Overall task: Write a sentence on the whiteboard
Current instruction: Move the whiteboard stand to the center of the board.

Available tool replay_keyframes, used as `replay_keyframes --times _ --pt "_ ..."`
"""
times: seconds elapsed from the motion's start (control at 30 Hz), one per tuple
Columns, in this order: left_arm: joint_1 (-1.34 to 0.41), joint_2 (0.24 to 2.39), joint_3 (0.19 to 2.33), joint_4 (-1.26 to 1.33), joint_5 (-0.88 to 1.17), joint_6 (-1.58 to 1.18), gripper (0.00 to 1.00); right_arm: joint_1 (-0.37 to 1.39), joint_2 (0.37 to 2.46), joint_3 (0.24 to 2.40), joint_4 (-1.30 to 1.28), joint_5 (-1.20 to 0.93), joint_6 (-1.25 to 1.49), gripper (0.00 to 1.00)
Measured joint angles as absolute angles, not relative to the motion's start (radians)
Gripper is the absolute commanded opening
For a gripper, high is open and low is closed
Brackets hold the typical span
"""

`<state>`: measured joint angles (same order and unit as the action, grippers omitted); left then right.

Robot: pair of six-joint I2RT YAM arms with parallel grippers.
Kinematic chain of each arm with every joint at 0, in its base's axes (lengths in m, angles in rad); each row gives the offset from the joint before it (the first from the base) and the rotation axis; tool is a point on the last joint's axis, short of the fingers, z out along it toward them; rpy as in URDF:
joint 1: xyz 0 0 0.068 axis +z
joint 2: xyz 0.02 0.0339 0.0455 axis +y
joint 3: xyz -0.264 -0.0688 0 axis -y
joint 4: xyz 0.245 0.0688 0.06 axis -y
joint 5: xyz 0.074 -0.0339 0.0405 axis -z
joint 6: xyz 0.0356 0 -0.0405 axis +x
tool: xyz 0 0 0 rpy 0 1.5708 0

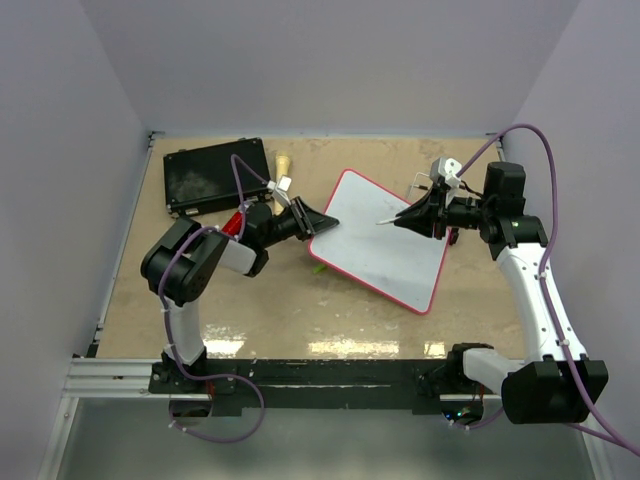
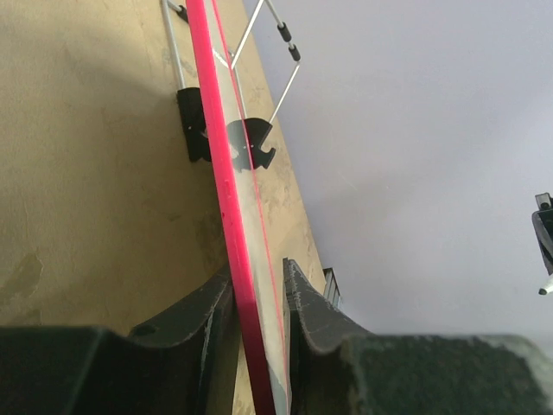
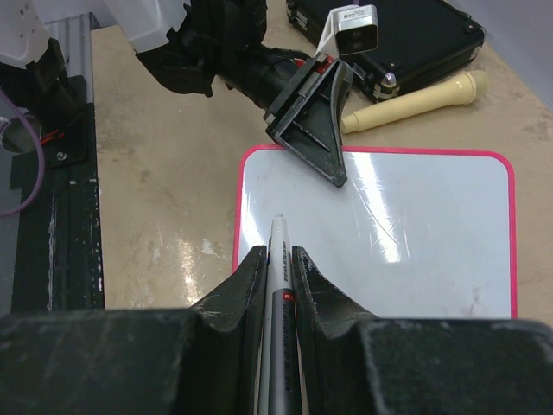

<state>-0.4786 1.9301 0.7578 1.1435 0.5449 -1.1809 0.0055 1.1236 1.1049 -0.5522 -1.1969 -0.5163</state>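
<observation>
Right wrist view: right claw [image 3: 278, 252] pinches the marker [image 3: 278, 232] over the blank whiteboard [image 3: 415, 251]. Left claw [image 2: 257, 270] straddles its edge, grip unclear; writing likely starts once the tip lowers.

Top cam is set high at near side, aimed down over whole surface [image 1: 250, 310]. Wrist cams are held close to whiteboard [image 1: 375, 255]: L edge-on, R from above; it's shared by all.

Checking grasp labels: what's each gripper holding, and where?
Right gripper pinches the marker by its barrel. Left gripper straddles the whiteboard rim; grip unclear.
</observation>
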Motion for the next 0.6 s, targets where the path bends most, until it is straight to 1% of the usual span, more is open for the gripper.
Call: replay_keyframes --times 0.17,0.3,0.6 --pt "-0.48 1.932 0.761 1.128 0.546 -1.168 0.31 0.006 1.124 1.105 -0.552 -1.197 -0.517 0.0" --pt "-0.48 1.935 0.785 1.108 0.556 -1.158 0.34 0.006 1.124 1.105 -0.552 -1.197 -0.517 0.0" --pt "-0.48 1.949 0.888 0.966 0.614 -1.08 0.4 0.006 1.124 1.105 -0.553 -1.198 -0.517 0.0"
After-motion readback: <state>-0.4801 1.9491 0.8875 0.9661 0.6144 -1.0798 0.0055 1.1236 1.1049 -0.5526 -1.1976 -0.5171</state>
